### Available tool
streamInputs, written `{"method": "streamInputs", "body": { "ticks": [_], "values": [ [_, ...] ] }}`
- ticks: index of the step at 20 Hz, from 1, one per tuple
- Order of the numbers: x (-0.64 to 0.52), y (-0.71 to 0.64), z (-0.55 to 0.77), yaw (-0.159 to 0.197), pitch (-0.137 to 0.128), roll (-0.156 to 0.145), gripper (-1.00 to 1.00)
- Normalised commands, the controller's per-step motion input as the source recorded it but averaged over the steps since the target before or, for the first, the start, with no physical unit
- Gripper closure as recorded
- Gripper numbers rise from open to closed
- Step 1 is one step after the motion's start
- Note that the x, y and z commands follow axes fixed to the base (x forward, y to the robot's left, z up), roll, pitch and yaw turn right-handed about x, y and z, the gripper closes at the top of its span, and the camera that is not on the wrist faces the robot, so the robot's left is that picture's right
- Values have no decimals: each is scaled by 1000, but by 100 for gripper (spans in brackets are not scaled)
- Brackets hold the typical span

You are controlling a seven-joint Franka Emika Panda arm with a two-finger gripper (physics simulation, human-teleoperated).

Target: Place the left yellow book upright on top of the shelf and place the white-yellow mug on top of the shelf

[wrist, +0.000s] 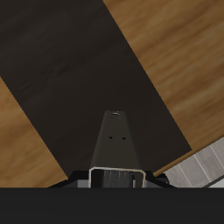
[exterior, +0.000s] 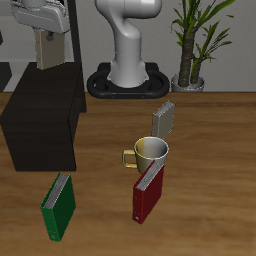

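I have the fingers (exterior: 47, 38) clamped on the yellow book (exterior: 48, 48), hanging upright above the shelf (exterior: 40, 120). Mug (exterior: 152, 152) sits on the desk (exterior: 210, 180), near the red book (exterior: 148, 192).

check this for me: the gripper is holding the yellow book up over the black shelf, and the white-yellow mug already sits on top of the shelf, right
Not quite. The gripper does hold the left yellow book above the shelf, but the white-yellow mug is not on the shelf: it stands on the table, between the grey book and the dark red book. The exterior view shows this.
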Motion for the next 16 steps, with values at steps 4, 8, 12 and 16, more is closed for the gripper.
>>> {"method": "streamInputs", "body": {
  "ticks": [4, 8, 12, 16],
  "values": [
    [101, -99, -104, 48, -21, -71, -100],
    [55, 1, -10, -9, -8, -18, -100],
    [65, 33, -66, 12, 8, -21, -100],
    [-17, 67, 78, 15, -18, -37, -100]
  ]
}}
